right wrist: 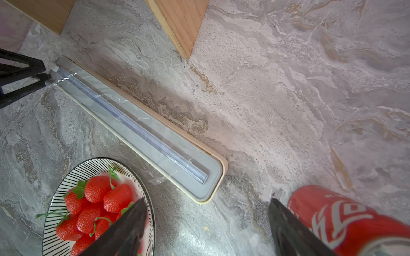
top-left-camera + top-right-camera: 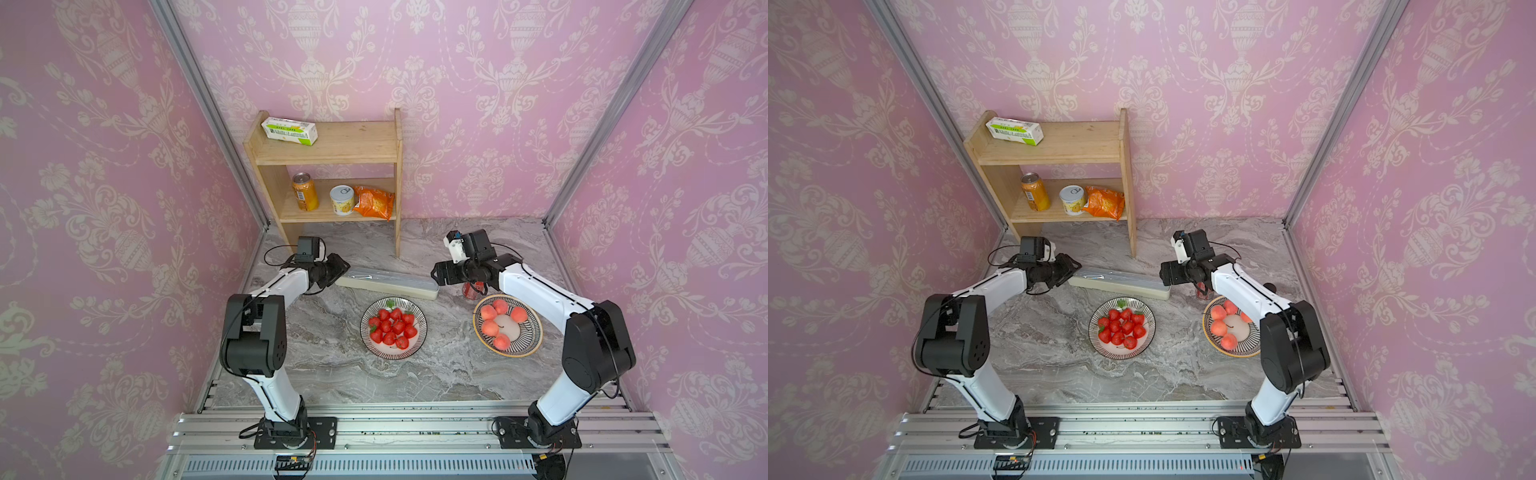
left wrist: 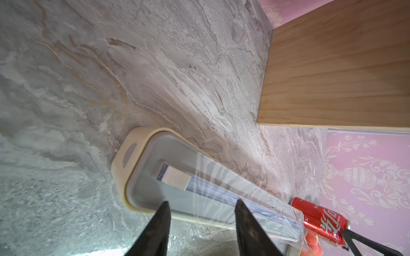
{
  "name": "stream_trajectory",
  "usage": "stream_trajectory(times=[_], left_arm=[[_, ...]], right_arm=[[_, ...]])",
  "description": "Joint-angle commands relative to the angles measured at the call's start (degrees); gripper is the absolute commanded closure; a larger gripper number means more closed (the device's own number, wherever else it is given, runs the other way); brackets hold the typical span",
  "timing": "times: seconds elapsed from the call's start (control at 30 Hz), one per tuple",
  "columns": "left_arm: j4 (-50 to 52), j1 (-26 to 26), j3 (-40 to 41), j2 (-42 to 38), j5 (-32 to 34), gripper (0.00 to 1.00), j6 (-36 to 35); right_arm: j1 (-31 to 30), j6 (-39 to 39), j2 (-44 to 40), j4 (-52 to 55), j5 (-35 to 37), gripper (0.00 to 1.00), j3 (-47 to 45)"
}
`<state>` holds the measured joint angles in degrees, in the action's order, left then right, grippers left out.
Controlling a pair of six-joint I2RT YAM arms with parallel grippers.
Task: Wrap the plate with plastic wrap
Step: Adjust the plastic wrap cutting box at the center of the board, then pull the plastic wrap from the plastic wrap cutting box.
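Note:
A striped plate heaped with strawberries sits mid-table. Just behind it lies the long cream dispenser box with its grey top. Clear plastic wrap spills over the box's front edge. My left gripper is at the box's left end. Its jaws are apart, with the loose film edge between them. At the box's right end my right gripper hovers wide open over bare table, holding nothing.
A red cola can stands close beside my right gripper. In front of it sits a second striped plate with peaches. A wooden shelf at the back left carries a green-and-white carton, two cans and a snack bag.

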<state>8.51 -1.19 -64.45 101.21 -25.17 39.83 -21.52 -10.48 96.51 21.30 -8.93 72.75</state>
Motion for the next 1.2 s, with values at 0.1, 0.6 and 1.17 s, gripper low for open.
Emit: stream_trajectory(times=[0.1,0.6,1.17], left_arm=[[-0.44,0.15,-0.96,1.45,-2.12,0.58,0.93],[-2.72,-0.50,0.63,1.69,-4.13,0.86,1.82],[-2.63,-0.83,1.08,-1.01,-3.31,1.00,2.35]], right_arm=[[-0.47,0.20,-0.90,-0.73,0.88,0.13,-0.83],[-3.31,15.73,1.81,3.36,3.30,0.13,3.84],[-7.72,36.13,12.86,7.64,3.48,0.20,14.36]])
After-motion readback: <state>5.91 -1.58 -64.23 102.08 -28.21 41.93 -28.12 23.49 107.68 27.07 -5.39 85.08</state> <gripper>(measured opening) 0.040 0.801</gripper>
